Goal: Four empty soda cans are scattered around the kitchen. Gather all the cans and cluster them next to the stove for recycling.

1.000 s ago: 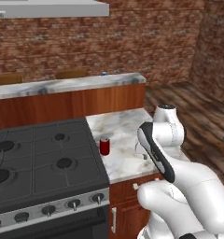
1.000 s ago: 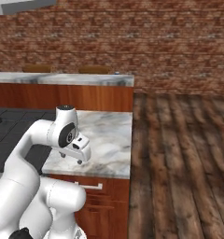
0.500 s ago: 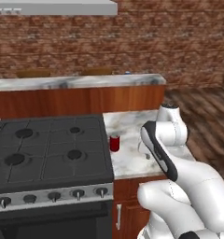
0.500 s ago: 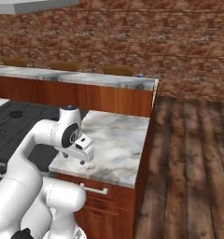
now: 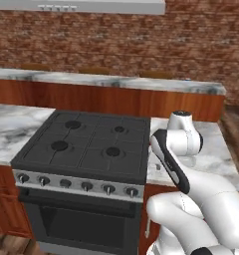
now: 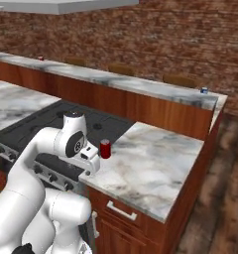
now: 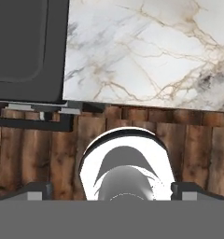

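Observation:
A red soda can [image 6: 105, 148] stands upright on the marble counter [image 6: 150, 163], right beside the stove [image 6: 46, 124]. A blue soda can [image 6: 204, 90] sits at the right end of the raised back ledge, and another red soda can [image 6: 40, 58] stands far off at its left end. The black four-burner stove [image 5: 86, 144] has steel knobs along its front. My gripper [image 6: 89, 168] hangs over the counter's front edge, a little in front of the near red can and pointing down. In the hand view my gripper [image 7: 112, 191] is open and empty, with the stove corner [image 7: 25, 46] at the upper left.
The raised marble ledge [image 5: 116, 82] with a wooden front runs behind the stove. A range hood [image 5: 101, 6] hangs above. More marble counter [image 5: 12, 124] lies left of the stove. Wooden floor [image 6: 225, 188] stretches to the right, and wooden cabinets sit under the counter.
The whole scene has slid right in the left base view, so the base has moved; the stove now sits in the middle. The arm keeps its pose and the jaws stay open.

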You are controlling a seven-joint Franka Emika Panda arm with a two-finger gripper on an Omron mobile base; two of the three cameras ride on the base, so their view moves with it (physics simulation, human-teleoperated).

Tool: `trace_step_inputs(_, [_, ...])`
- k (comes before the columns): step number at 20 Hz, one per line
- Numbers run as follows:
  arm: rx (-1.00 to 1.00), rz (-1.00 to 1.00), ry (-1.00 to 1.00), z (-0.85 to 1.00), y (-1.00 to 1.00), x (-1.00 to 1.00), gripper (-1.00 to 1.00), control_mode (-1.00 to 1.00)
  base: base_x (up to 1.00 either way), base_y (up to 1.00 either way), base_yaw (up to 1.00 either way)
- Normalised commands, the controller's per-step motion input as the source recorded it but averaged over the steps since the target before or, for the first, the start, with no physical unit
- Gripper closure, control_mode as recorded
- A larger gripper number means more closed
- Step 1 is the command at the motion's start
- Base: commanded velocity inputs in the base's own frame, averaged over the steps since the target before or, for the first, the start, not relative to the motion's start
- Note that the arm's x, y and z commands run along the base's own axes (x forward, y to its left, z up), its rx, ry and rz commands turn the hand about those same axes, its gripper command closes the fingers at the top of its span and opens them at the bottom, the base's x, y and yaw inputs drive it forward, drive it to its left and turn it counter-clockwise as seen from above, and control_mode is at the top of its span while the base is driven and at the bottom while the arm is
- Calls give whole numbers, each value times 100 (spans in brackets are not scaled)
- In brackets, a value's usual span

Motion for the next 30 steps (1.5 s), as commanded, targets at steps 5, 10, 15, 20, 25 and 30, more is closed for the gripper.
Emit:
trace_step_inputs(5, [0, 0, 0, 0, 0, 0, -100, 100, -8, 1, 50])
trace_step_inputs(10, [0, 0, 0, 0, 0, 0, -100, 100, 0, 6, 50])
trace_step_inputs(15, [0, 0, 0, 0, 0, 0, -100, 100, -1, 6, 50])
trace_step_inputs(20, [0, 0, 0, 0, 0, 0, -100, 100, -1, 5, 50])
trace_step_inputs(25, [0, 0, 0, 0, 0, 0, -100, 100, 0, 9, 50])
trace_step_inputs(30, [0, 0, 0, 0, 0, 0, -100, 100, 0, 12, 50])
